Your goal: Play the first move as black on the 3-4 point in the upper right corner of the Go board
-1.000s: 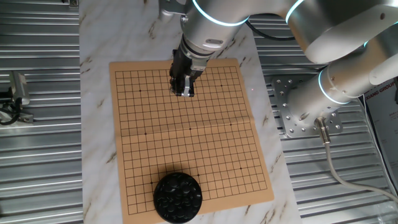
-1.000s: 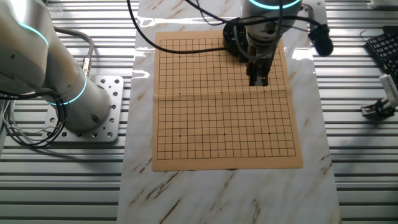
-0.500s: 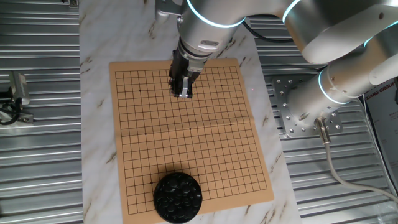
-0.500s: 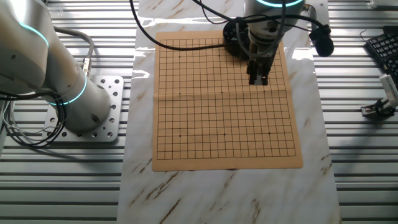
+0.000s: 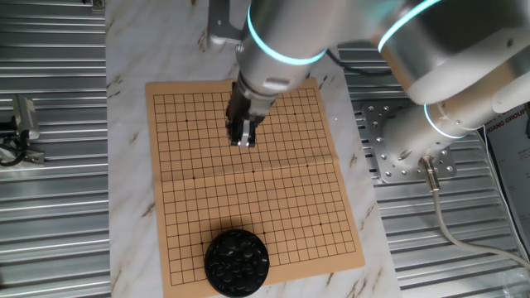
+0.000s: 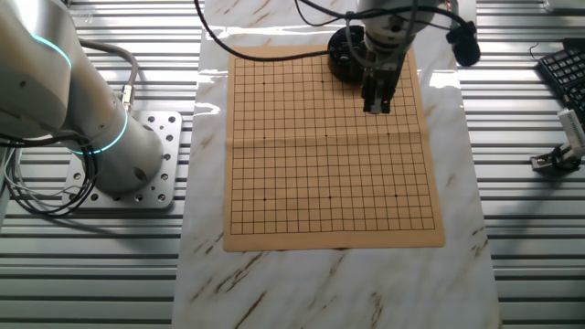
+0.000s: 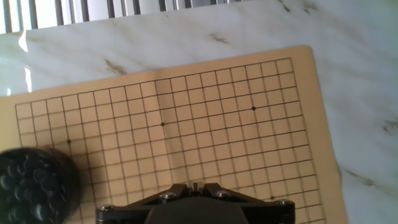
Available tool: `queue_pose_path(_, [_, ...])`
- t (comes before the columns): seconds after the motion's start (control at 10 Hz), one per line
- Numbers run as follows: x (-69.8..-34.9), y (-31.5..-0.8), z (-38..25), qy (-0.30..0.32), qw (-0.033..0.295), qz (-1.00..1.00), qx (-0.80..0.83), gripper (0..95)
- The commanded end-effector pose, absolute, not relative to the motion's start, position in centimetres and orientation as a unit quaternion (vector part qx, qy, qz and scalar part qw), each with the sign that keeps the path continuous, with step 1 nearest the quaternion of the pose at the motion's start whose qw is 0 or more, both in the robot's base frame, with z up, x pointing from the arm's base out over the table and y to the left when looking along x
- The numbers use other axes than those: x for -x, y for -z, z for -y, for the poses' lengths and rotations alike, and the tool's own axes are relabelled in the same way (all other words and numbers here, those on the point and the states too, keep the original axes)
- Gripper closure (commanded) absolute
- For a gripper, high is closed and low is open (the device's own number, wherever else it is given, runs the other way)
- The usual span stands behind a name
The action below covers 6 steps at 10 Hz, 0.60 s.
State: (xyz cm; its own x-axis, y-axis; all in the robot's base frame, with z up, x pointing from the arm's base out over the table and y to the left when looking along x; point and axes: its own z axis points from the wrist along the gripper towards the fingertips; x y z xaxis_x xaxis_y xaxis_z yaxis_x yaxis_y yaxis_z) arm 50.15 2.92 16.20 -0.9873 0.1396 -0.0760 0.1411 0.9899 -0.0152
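Observation:
The Go board [image 5: 273,207] lies on the marble slab with no stone on its grid. It also shows in the other fixed view [image 6: 320,183] and the hand view [image 7: 211,118]. Small glossy black stones fill a round black bowl [image 5: 237,262] on the board's near edge. The bowl is partly hidden behind the hand in the other fixed view [image 6: 340,57] and sits at the lower left of the hand view [image 7: 34,185]. My gripper [image 5: 242,139] hovers over the board's middle part, also seen in the other fixed view [image 6: 375,105]. In the hand view the gripper [image 7: 195,185] has its jaws together, with no stone showing between them.
The marble slab [image 5: 132,50] lies on a ribbed metal table. The arm's base plate [image 5: 393,149] stands to the right of the board. A second arm's base [image 6: 119,155] stands at the left in the other fixed view. A keyboard [image 6: 562,59] and a small clamp [image 6: 558,155] lie far right.
My gripper has moved a few grid lines over the board toward the side where the bowl stands. Its jaws stay together. Nothing on the board has changed.

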Motion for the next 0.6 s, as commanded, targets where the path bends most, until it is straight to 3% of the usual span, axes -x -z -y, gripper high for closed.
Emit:
queue_pose_path(0.1, [-49.85, -16.45, -2.86, 0.006, 0.038, -0.998, -0.055, 95.0])
queue_pose_path(0.6, [-50.1, -16.49, -3.01, 0.001, 0.029, -0.999, -0.042, 95.0])
